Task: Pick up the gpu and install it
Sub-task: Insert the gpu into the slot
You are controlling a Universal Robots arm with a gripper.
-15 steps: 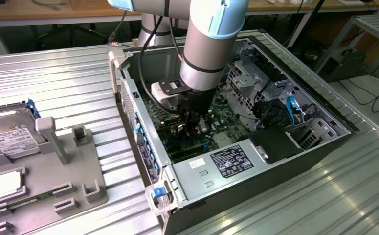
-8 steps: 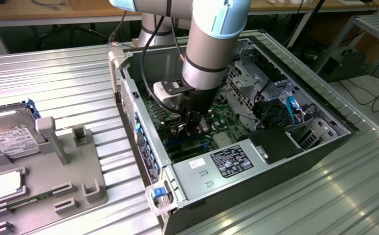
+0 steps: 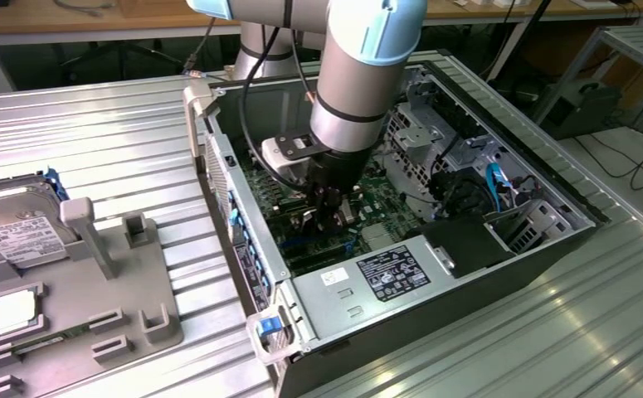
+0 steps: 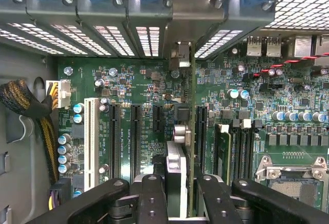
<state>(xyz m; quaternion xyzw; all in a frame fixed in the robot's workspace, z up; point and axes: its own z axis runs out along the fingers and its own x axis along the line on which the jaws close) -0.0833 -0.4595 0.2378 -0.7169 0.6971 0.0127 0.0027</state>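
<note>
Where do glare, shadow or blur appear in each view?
Exterior view: daylight glares off the ribbed metal table; the computer case interior lies in shadow. Wrist view: the vent grille is washed out bright; the pincer looks soft up close, the green board crisp.

Bright even light; glare on metal table (image 3: 99, 141); motherboard (image 4: 139, 85) sharp.

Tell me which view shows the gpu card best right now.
The wrist view: the thin gpu card appears edge-on between the claw fingers, upright over the green motherboard slots, its silvery bracket at the case's rear wall. In the exterior view, the arm and claw hide most of it inside the open black computer case.
</note>
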